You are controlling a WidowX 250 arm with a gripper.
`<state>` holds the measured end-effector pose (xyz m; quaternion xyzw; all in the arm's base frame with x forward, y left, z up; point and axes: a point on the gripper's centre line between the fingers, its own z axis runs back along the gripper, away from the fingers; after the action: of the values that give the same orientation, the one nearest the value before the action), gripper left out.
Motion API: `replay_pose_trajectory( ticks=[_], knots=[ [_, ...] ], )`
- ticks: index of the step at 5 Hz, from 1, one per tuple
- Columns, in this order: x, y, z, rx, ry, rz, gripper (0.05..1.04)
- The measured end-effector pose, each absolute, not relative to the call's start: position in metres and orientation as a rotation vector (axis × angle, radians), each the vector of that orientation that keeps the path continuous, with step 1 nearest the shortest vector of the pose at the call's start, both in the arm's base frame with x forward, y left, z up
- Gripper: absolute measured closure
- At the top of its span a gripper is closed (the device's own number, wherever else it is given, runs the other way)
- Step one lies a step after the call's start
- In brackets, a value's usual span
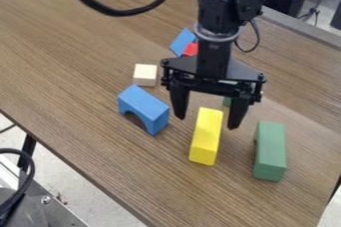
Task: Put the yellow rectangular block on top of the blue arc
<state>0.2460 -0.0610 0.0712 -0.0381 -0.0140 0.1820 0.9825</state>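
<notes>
End effector (pixel 207 122) released near yellow rectangular block (pixel 206 139)
Fingers spread apart near the block's far end; block lies on the wooden surface (pixel 100 136), between blue arc (pixel 144 106) and green block (pixel 270 149).

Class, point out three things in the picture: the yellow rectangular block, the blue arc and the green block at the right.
Yellow rectangular block (pixel 206 135): camera view, top face.
Blue arc (pixel 143 103): camera view, upper surface.
Green block (pixel 271 144): camera view, top face.
</notes>
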Motion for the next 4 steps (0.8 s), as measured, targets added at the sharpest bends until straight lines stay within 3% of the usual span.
replay_pose_trajectory(
  ticks=[4],
  knots=[
    [0.252,-0.066,0.038,-0.056,0.072,0.372,0.112]
  ],
)
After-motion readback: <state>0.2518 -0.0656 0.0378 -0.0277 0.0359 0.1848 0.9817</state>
